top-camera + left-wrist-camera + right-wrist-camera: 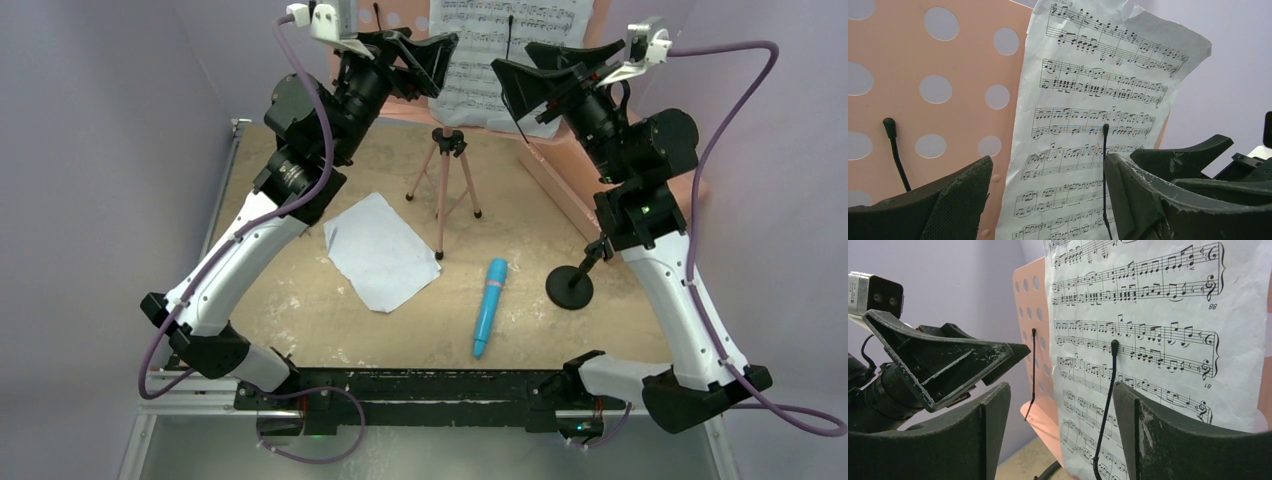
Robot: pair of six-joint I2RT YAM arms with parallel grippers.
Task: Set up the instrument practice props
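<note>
Top external view shows both arms raised at the pink music stand [447, 140]. The left gripper [432, 65] and the right gripper [515, 80] are each spread apart and hold nothing. One sheet-music page [480, 60] stands on the desk of the stand. The second page [380, 250] lies flat on the table [300, 310], left of the tripod legs and low under the left gripper, so the left arm seems the nearer one for it. Its long axis runs from far-left to near-right. The blue microphone [490, 305] and the black mic stand [571, 285] sit nearer the right arm. Both wrist views show the standing page, its printed notes and two thin black holder wires [1106, 405]; the things on the table are outside them.
</note>
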